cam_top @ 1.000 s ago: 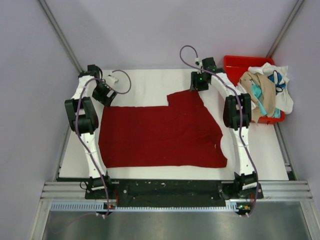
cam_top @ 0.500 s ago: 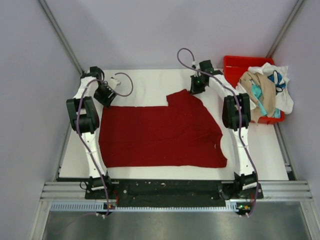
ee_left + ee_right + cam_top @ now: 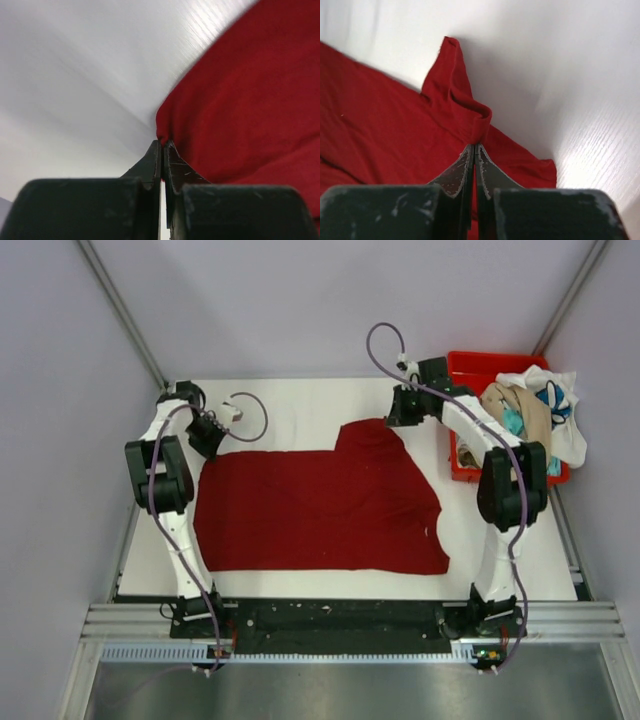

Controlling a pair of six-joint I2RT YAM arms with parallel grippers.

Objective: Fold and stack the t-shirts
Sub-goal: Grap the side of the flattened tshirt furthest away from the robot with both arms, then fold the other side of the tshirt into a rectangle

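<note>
The red t-shirt (image 3: 320, 505) lies spread flat on the white tabletop (image 3: 290, 405), between the two arms. The left claw (image 3: 162, 145) is closed, pinching the shirt's far left corner, and the cloth edge bunches right at its tips. The right claw (image 3: 474, 146) is likewise closed, gripping a raised fold of red fabric at the shirt's far right edge (a small peak of cloth stands up behind the tips). The right pinch point is raised well above the table, while the left sits low, either on the surface or just above it; the wrist views do not settle which. At the far right corner stands a red bin (image 3: 468, 367), heaped with other garments (image 3: 530, 420) — white, tan and teal — spilling over its rim. The bin sits apart from the shirt.
</note>
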